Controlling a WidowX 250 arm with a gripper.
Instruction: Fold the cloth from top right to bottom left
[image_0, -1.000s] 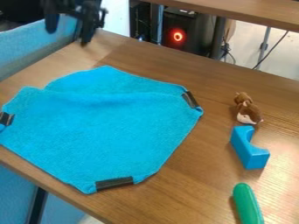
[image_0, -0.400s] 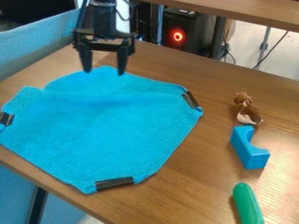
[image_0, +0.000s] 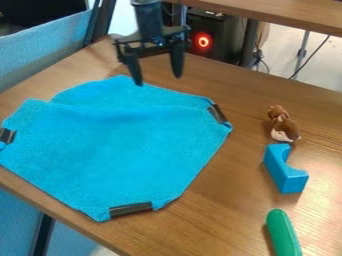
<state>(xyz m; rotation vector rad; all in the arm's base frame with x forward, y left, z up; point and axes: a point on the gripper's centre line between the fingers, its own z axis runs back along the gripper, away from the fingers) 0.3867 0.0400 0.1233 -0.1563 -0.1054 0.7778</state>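
Blue cloth (image_0: 123, 155) spread over left and centre of frame, on the wooden table (image_0: 230, 185); gripper (image_0: 158, 79) above its upper edge, jaws apart, nothing between them; likely held open there so the fingers can straddle an edge or corner, though the top right corner probably wants a spot further right and lower; dark strips at the cloth's corners, one right of centre (image_0: 218, 114), one at lower centre-left (image_0: 131, 209), one at the left edge (image_0: 7, 136), perhaps there to mark or stiffen places for gripping; toy animal (image_0: 284, 127), blue block (image_0: 285, 170) and green toy (image_0: 283, 232) stand apart from the cloth along the right side, which seems to leave the diagonal fold a free path. Hard to make out: a ridge crosses the cloth's upper part, and whether the piece behind it is a lower layer or a rumple, cannot tell; underside hidden; left strip cut by the frame, green toy cut at the bottom, arm (image_0: 148, 17) cut at the top; height of fingertips over table or cloth uncertain.
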